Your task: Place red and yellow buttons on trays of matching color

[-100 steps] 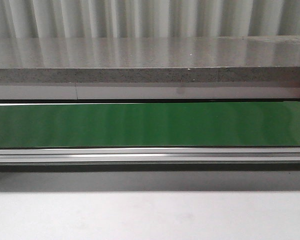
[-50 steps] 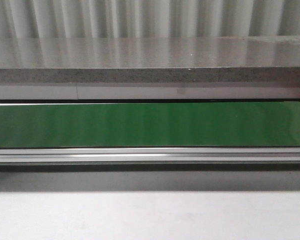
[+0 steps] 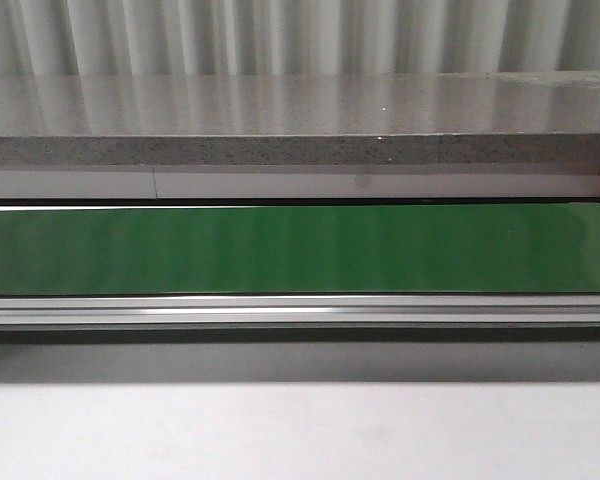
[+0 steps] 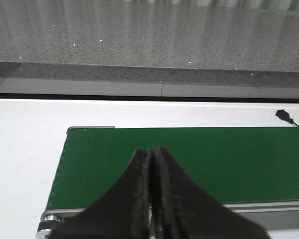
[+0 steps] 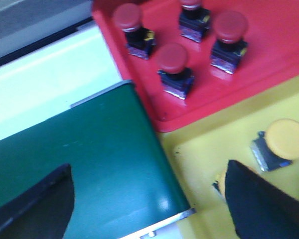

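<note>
In the right wrist view, a red tray (image 5: 279, 55) holds several red buttons (image 5: 173, 57) on dark bases. Beside it, a yellow tray (image 5: 209, 144) holds a yellow button (image 5: 287, 139). A second yellow piece (image 5: 219, 182) peeks from behind one finger. My right gripper (image 5: 148, 168) is open and empty above the end of the green belt (image 5: 89, 144) and the yellow tray's edge. My left gripper (image 4: 150, 149) is shut with nothing in it, over the other end of the belt (image 4: 214, 154). The front view shows a bit of the red tray at its right edge, but no buttons or grippers.
The green belt (image 3: 300, 248) crosses the front view, with an aluminium rail (image 3: 300, 310) in front of it and a grey stone ledge (image 3: 300, 120) behind. White tabletop (image 4: 25, 149) surrounds the belt's end. A small black cable plug (image 4: 283, 115) lies beyond the belt.
</note>
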